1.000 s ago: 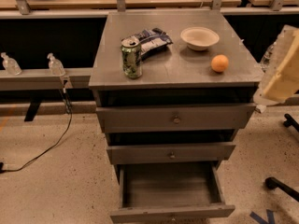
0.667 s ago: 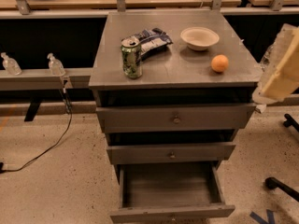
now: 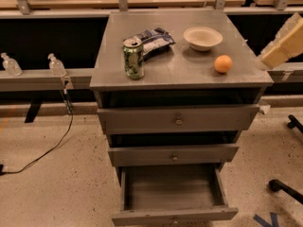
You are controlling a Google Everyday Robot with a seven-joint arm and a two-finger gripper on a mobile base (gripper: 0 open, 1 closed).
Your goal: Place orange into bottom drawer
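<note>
Orange (image 3: 223,64): on counter (image 3: 189,72), front-right part, near the front and right edges. Just in front and to the right of white bowl (image 3: 202,38), not touching. Green can (image 3: 133,58) and dark snack bag (image 3: 152,38) well apart, to the left.

Hand (image 3: 283,45): pale cream block at right edge of view, past counter's right side, near orange but apart. Spread or pressed together: can't tell. Not on orange yet.

Bottom drawer (image 3: 173,190): pulled out, tray bare as far as seen. Middle drawer (image 3: 174,154) and top drawer (image 3: 179,119) partly pulled out.

Step in hand, prob.: reach and grasp. Nothing of the task done yet.

Risks from here:
- Off-centre contact w/ round, smooth fruit: likely to roll, and w/ edges so close, off the counter to the floor.
- Approach too far back: bump on bowl.
- Weak pinch on smooth skin: slip during carry down.
- Descent too close to cabinet: clash w/ counter lip or upper drawer fronts.
- Release too high or too far fwd: bounce or roll out over front panel.
</note>
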